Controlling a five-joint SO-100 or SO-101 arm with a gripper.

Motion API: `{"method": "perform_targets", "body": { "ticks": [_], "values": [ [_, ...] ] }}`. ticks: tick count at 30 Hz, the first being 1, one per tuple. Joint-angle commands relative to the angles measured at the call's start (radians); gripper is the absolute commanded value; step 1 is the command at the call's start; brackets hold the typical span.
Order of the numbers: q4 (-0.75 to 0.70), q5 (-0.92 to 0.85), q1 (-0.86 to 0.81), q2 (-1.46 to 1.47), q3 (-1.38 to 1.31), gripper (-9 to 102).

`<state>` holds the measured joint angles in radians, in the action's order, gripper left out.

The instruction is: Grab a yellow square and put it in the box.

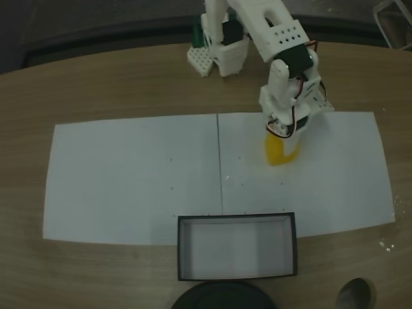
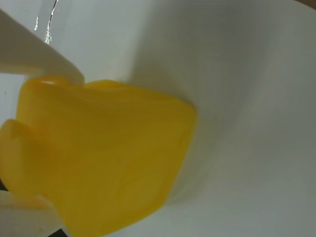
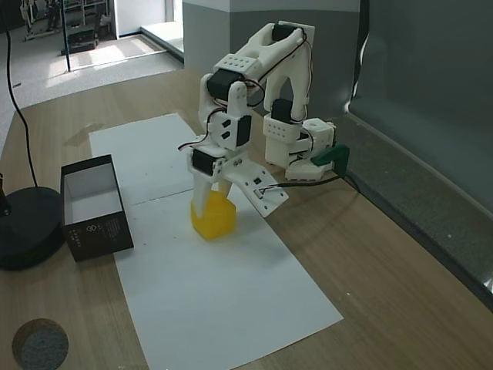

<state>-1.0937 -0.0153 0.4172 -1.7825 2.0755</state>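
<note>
The gripper (image 3: 213, 202) is down on the white paper (image 1: 135, 180) with its fingers closed around the yellow square (image 3: 213, 218); in the wrist view the block (image 2: 106, 158) sits between a white finger (image 2: 34, 57) above and another at the lower edge. The block seems to rest on the sheet, well apart from the box (image 1: 237, 248) at the paper's near edge in a fixed view; the hold looks off-centre, so I judge the square could twist or slip out on lifting, or clip the box's black wall if carried low.
</note>
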Motion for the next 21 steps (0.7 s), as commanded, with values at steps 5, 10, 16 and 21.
{"method": "perform_targets", "body": {
  "ticks": [5, 10, 16, 21],
  "values": [
    [-0.049, 0.002, -0.009, -0.018, -0.268, 9],
    [-0.117, 0.002, -0.046, -0.015, -0.627, 9],
    [-0.081, 0.002, -0.189, 0.037, -0.899, 9],
    [0.034, 0.003, -0.325, 0.192, -0.948, 9]
  ]
}}
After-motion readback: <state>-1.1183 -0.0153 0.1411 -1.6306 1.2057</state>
